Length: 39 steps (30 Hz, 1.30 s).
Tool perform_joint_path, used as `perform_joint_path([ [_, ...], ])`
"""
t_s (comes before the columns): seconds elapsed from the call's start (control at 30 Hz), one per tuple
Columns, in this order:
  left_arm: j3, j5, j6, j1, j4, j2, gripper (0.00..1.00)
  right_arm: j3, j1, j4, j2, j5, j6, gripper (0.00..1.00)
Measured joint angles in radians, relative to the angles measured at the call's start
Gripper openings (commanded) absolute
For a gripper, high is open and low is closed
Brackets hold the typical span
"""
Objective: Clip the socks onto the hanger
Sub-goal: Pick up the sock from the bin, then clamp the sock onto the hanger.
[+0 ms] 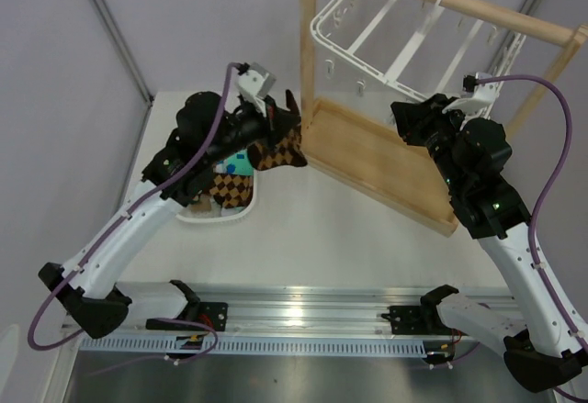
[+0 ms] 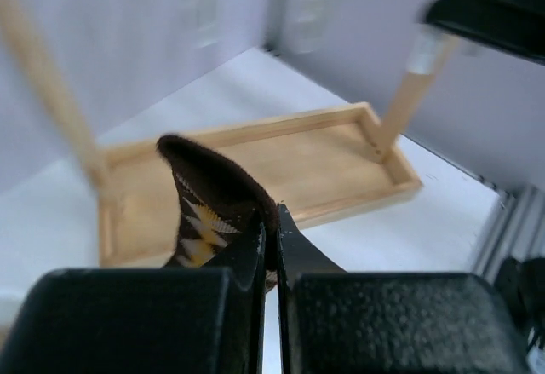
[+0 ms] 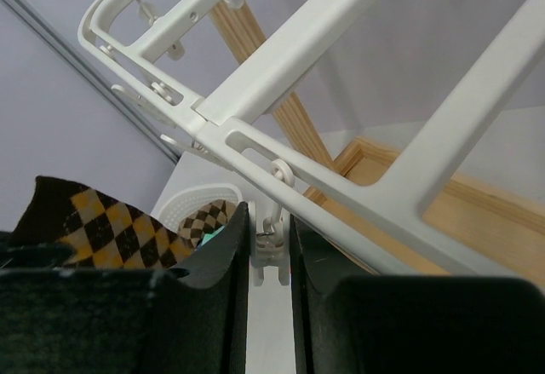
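Observation:
My left gripper (image 2: pixel 271 221) is shut on the dark cuff edge of a brown-and-tan argyle sock (image 2: pixel 209 199). It holds this sock (image 1: pixel 280 152) up above the table, beside the wooden stand's left post. More socks (image 1: pixel 230 184), argyle and teal, lie in the white basket below. The white grid hanger (image 1: pixel 395 27) hangs from the stand's rod. My right gripper (image 3: pixel 269 218) is shut on one of its small dangling clips (image 3: pixel 271 259), under a bar of the hanger (image 3: pixel 281 50). In the top view the right gripper (image 1: pixel 404 114) sits below the hanger's near edge.
The white oval mesh basket (image 1: pixel 216 217) stands at the left, under my left arm. The wooden stand's tray base (image 1: pixel 386 160) fills the middle right, with its upright post (image 1: pixel 308 45) just right of the held sock. An aluminium rail (image 1: pixel 303 316) runs along the near edge.

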Motion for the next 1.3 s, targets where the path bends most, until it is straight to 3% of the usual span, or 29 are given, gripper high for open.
perform_joint_path([
  [0.13,0.098,0.066,0.149,-0.127,-0.033,0.049,0.01,0.000,0.000,0.005,0.000,-0.011,-0.004,0.00],
  [0.57,0.367,0.049,0.478,-0.327,-0.204,0.322,0.01,0.017,-0.001,0.014,0.003,-0.064,-0.016,0.00],
  [0.93,0.514,-0.090,0.679,-0.430,-0.298,0.475,0.01,0.018,0.000,0.018,0.003,-0.074,-0.015,0.00],
  [1.3,0.567,-0.177,0.738,-0.451,-0.298,0.514,0.01,0.017,0.005,0.018,0.003,-0.072,-0.015,0.00],
])
